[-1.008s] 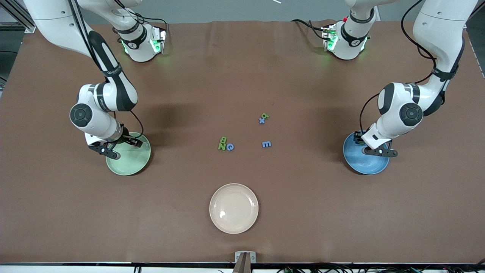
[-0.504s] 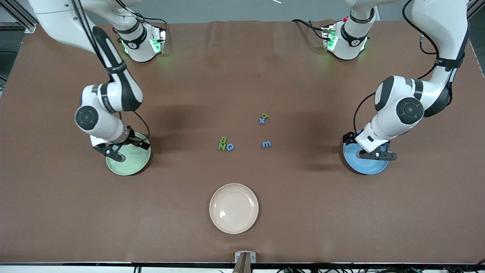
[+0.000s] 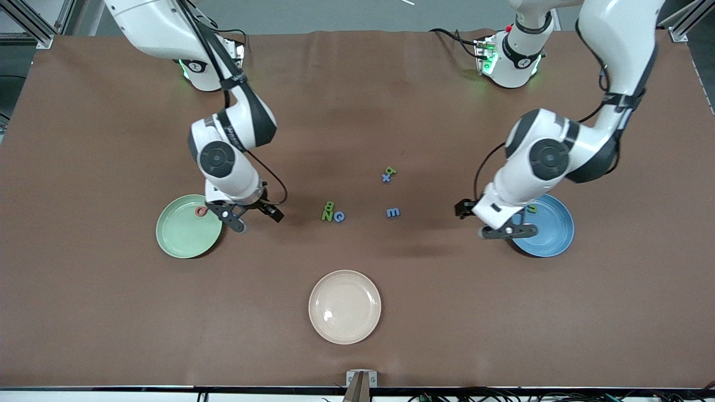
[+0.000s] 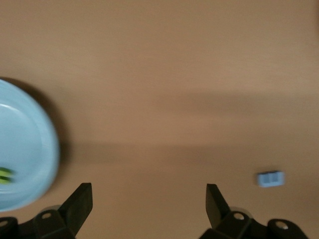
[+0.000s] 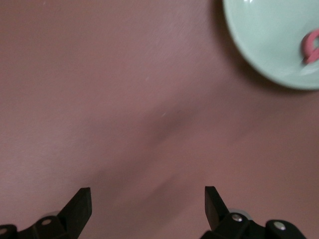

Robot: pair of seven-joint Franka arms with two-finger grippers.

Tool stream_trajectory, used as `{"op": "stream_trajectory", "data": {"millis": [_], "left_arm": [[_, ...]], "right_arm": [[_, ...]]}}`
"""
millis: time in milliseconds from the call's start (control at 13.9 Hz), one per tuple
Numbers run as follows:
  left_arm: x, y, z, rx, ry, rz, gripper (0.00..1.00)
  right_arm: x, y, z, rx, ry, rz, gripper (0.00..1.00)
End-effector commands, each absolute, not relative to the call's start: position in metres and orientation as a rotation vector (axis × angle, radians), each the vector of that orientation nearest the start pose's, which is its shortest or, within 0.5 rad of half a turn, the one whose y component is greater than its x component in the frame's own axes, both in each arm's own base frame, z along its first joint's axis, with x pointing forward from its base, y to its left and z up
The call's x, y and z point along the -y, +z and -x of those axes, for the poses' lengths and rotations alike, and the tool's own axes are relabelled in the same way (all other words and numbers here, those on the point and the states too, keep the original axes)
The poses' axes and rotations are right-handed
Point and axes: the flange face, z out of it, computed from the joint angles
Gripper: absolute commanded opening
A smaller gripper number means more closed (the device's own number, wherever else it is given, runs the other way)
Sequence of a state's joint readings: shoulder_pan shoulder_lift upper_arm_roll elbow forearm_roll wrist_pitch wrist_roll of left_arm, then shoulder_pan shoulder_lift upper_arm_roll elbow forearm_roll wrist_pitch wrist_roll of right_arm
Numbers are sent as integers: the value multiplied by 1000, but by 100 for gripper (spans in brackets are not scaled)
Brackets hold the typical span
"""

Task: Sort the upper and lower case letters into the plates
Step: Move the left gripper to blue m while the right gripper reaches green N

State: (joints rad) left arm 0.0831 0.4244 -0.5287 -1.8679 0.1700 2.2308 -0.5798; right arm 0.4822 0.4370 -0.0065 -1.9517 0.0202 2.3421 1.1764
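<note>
The pale green plate [image 3: 179, 237] holds a red letter [image 3: 201, 211]; the right wrist view shows this plate [image 5: 264, 40] and letter [image 5: 311, 47] too. My right gripper [image 3: 260, 221] hangs open and empty over bare table beside it [image 5: 148, 201]. The sky blue plate [image 3: 553, 234] holds a green letter [image 3: 532, 208]. My left gripper [image 3: 497, 219] is open and empty over the table beside that plate [image 4: 45, 149]. Loose letters lie mid-table: green B and N [image 3: 328, 211], blue Q [image 3: 339, 216], blue m [image 3: 392, 212], and a green letter [image 3: 390, 171] by a blue x [image 3: 385, 178].
A cream-beige plate [image 3: 344, 306] with nothing in it sits nearer the front camera than the letters. The blue m [image 4: 270, 178] shows in the left wrist view, off to one side of the left gripper [image 4: 149, 199]. Brown cloth covers the table.
Both grippers have left their plates and moved toward the middle of the table. The red letter in the green plate and the green one in the blue plate now show uncovered.
</note>
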Motion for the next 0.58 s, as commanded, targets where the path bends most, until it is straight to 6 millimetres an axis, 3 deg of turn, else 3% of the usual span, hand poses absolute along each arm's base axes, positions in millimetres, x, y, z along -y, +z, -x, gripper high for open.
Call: {"op": "stream_trajectory", "data": {"millis": [0, 144, 288, 360, 504], "left_arm": [[310, 308, -580, 181, 77, 3222, 100], [365, 293, -564, 176, 88, 3196, 100], [415, 265, -552, 219, 47, 3111, 99], [436, 253, -543, 239, 25, 3074, 99], [457, 234, -533, 248, 27, 3056, 99]], "right_arm": [[-323, 233, -556, -1227, 43, 2919, 100], [-345, 221, -560, -1300, 35, 2884, 100], [-366, 207, -566, -1368, 21, 2847, 100], [-372, 201, -569, -1376, 19, 2842, 100], [-379, 196, -570, -1338, 1, 2860, 100]]}}
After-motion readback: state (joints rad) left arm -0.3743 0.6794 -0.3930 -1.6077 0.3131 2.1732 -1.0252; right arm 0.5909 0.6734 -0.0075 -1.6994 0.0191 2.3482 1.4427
